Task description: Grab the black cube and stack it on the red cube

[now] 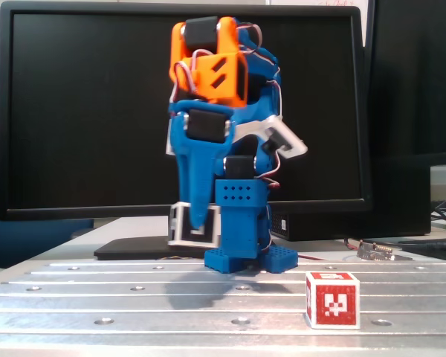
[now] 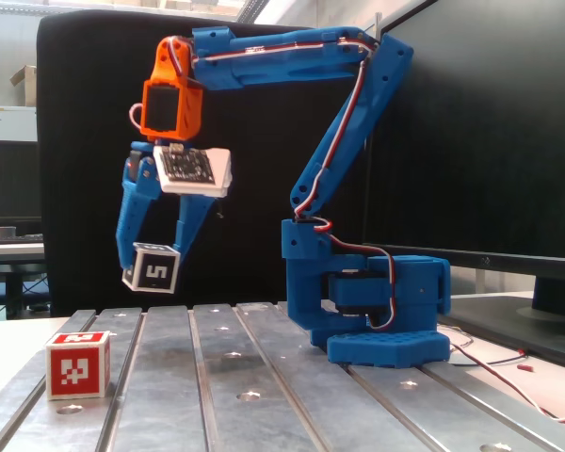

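My blue gripper [image 2: 153, 259] is shut on the black cube [image 2: 152, 268], which has white edges and a white "5" mark, and holds it in the air above the metal table. In a fixed view the black cube [image 1: 184, 224] shows partly behind the blue finger [image 1: 198, 190]. The red cube [image 2: 77, 364] with a white pixel marker rests on the table at the lower left, below and in front of the held cube. In a fixed view the red cube [image 1: 332, 299] sits at the front right, apart from my gripper [image 1: 195, 223].
The arm's blue base [image 2: 377, 311] stands on the slotted metal table [image 2: 264, 395]. A large dark monitor [image 1: 74, 111] stands behind the arm. A small metal part [image 1: 375, 251] and cables lie at the table's back right.
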Available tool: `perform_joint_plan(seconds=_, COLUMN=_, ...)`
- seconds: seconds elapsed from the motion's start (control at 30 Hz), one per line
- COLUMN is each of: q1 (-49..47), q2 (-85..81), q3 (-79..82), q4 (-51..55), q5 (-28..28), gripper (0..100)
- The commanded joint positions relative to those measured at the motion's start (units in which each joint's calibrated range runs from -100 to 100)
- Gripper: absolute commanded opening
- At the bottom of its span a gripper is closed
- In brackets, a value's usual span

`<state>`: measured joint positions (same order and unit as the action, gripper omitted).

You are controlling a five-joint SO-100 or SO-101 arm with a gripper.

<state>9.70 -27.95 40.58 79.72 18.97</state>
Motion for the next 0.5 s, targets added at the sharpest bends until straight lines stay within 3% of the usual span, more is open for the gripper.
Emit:
perform_joint_plan(seconds=0.0, q1=-3.3, q2=3.1, q3=-5.4, q4=0.9, q5=-3.1, gripper=14)
perform_joint_plan(seconds=0.3, q1=-9.9, q2=20.9, q3=-26.2, q4=10.5, q5=-14.9, gripper=14)
perform_joint_plan(seconds=0.47, q1=-14.0, q2=24.4, q3=-31.3, q4=14.3, q5=-18.1, gripper=14)
